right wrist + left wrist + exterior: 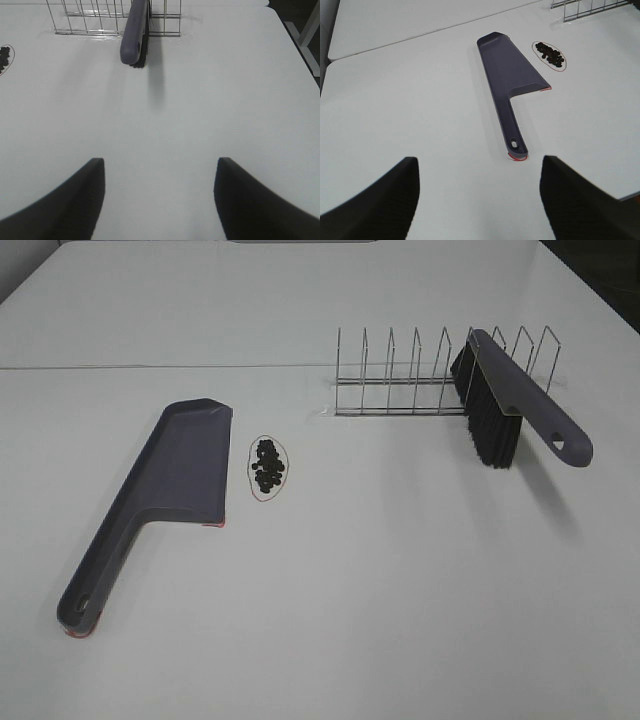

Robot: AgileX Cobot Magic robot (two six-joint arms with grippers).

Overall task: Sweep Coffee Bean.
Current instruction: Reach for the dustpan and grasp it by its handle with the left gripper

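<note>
We see the left gripper (477,195) and right gripper (160,195) spread wide, empty. The coffee beans (267,466) sit just beside the dustpan (170,480). A hard brush (505,405) stroke could scatter them past it.

No readable text, label, brand, number or sign shows in any view.
</note>
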